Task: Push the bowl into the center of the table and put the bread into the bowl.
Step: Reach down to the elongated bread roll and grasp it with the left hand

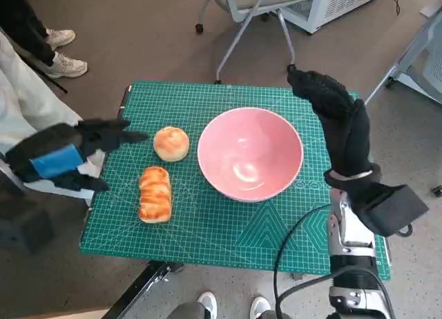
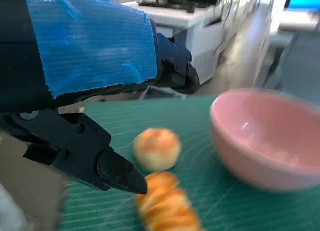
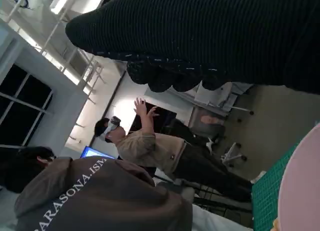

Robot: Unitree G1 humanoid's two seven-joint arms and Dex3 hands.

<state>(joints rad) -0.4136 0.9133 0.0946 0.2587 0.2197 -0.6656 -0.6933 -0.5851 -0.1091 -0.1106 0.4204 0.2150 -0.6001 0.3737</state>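
- Head view: the pink bowl (image 1: 250, 153) sits mid-bench (image 1: 228, 243); a round bun (image 1: 171, 143) and a long loaf (image 1: 155, 194) lie beside it. The left hand (image 1: 65, 157) hovers spread, empty; the right hand (image 1: 338, 119) is raised, empty.
- Left wrist view: its fingers (image 2: 107, 168) are apart above the loaf.
- Right wrist view: the glove touches nothing.

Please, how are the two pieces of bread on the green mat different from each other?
The round bun is small and dome-shaped, while the long loaf is stretched out and ridged into segments. The round bun looks paler, and the long loaf shows a deeper orange-brown glaze. The round bun lies closer to the pink bowl than the long loaf does. Both rest on the green mat, outside the bowl, and no hand touches them.
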